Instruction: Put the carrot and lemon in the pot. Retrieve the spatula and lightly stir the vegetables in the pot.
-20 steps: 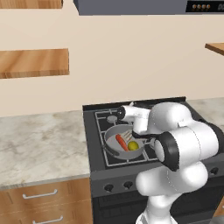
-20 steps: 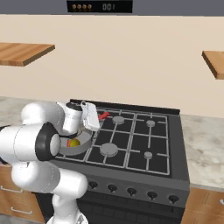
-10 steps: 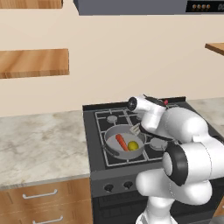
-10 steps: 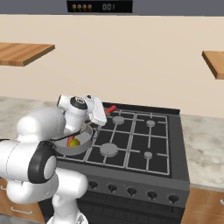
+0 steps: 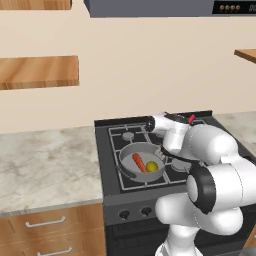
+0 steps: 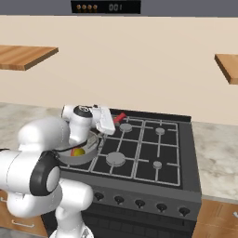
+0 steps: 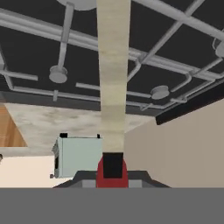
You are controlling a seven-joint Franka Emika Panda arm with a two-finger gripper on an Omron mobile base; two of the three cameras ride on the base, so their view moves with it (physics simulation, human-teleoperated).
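Note:
The grey pot (image 5: 131,172) stands on the stove's front left burner with the orange-red carrot (image 5: 138,162) and the yellow lemon (image 5: 151,166) lying in it. From the right base view the pot (image 6: 88,155) is partly behind my arm, and the lemon (image 6: 78,151) shows inside it. My gripper (image 6: 114,122) hovers just right of the pot over the stove, shut on the spatula's red handle (image 6: 120,117). In the hand view the gripper (image 7: 112,176) clamps the red handle (image 7: 112,168), and the spatula's pale flat length (image 7: 113,65) runs upward across the grates.
The black stove top (image 6: 153,148) has grates and burners to the right of the pot, with knobs (image 6: 139,203) along its front. Marble counters (image 5: 45,160) flank it. Wooden shelves (image 5: 37,70) hang on the wall. A pale boxy object (image 7: 76,156) shows in the hand view.
My hand, still holding the spatula, has shifted right from above the pot toward the stove's middle, and my arm's elbow has swung. Carrot and lemon stay in the pot.

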